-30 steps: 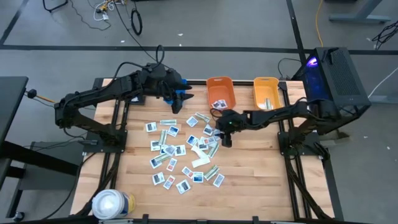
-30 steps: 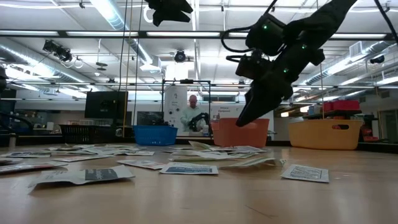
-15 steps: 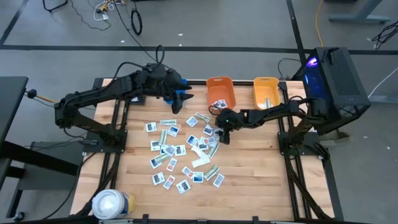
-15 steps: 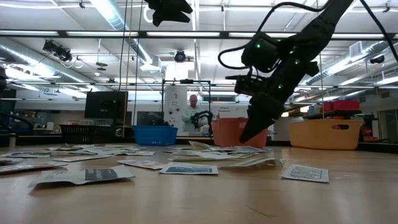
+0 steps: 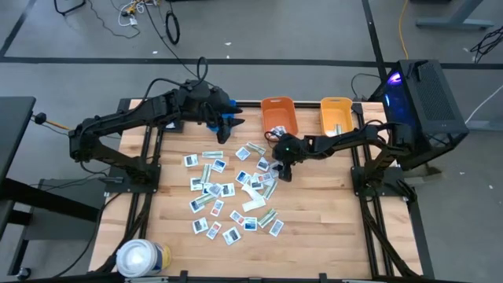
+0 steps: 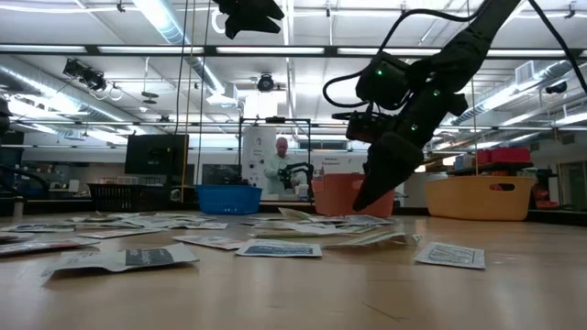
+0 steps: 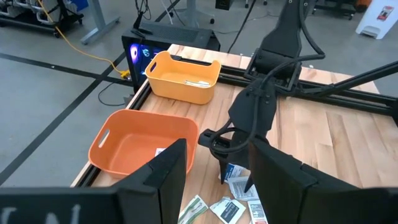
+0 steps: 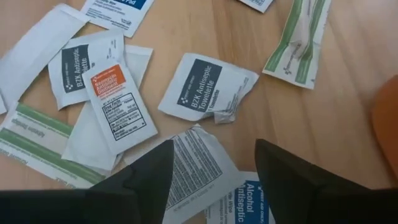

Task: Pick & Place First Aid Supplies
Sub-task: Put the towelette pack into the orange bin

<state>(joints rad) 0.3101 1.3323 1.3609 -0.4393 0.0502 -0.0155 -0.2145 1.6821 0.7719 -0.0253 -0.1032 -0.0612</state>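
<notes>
The first aid supplies [image 5: 232, 192] lie flat and scattered over the middle of the wooden table: small white packets and some pale greenish strips [image 8: 298, 40]. My right gripper [image 5: 283, 170] hangs open and slanting down just over the scatter's right end. In the right wrist view, a white packet with black print [image 8: 198, 165] lies under the gap of my right gripper [image 8: 214, 149], with a BZK towelette packet [image 8: 208, 87] beyond it. My left gripper [image 5: 224, 118] stays raised at the far left, open and with nothing in it [image 7: 217, 146].
An orange bin [image 5: 280, 116] with a few packets and a yellow bin [image 5: 335, 116] stand at the far edge right of centre. A blue bin [image 6: 227, 197] stands under my left gripper. A large white-lidded tub [image 5: 141, 258] sits at the near left corner. A person stands in the room beyond.
My right gripper has sunk toward the packets at the scatter's right end and shifted a little toward the far edge. The packets lie where they were.
</notes>
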